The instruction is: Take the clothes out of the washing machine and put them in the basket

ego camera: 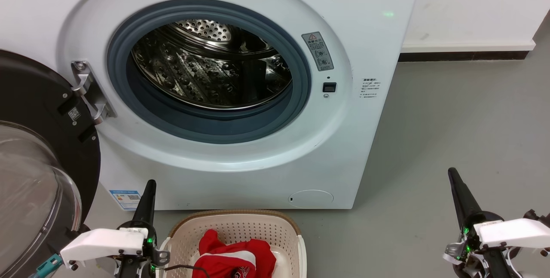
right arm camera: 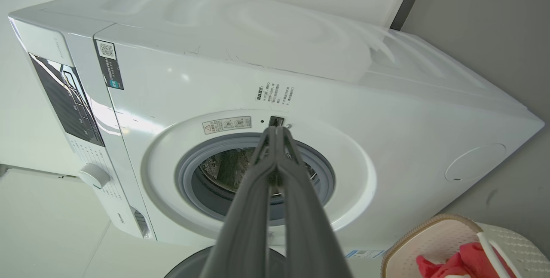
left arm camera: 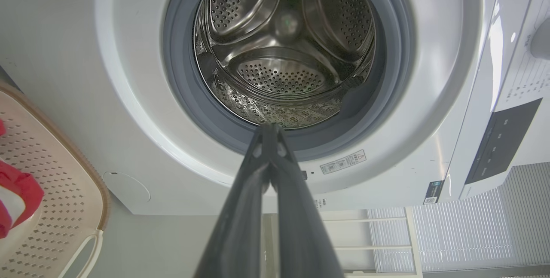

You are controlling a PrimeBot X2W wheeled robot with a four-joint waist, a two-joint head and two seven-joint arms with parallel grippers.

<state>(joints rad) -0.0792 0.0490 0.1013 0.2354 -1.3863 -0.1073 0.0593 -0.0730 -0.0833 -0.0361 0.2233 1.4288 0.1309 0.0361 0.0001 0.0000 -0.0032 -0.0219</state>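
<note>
Clothes (ego camera: 234, 258) lie in the basket (ego camera: 185, 230) before the open washer (ego camera: 258, 175). Left claw (ego camera: 150, 183) and right claw (ego camera: 452, 172) are each pressed together, either side of the basket.

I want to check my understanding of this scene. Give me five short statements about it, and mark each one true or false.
1. The washing machine door is closed. False: it stands open.
2. The drum looks empty. True.
3. The red clothes lie in the basket. True.
4. The left gripper holds a garment. False: it is shut on nothing.
5. The basket stands on top of the washing machine. False: it stands on the floor before it.
</note>
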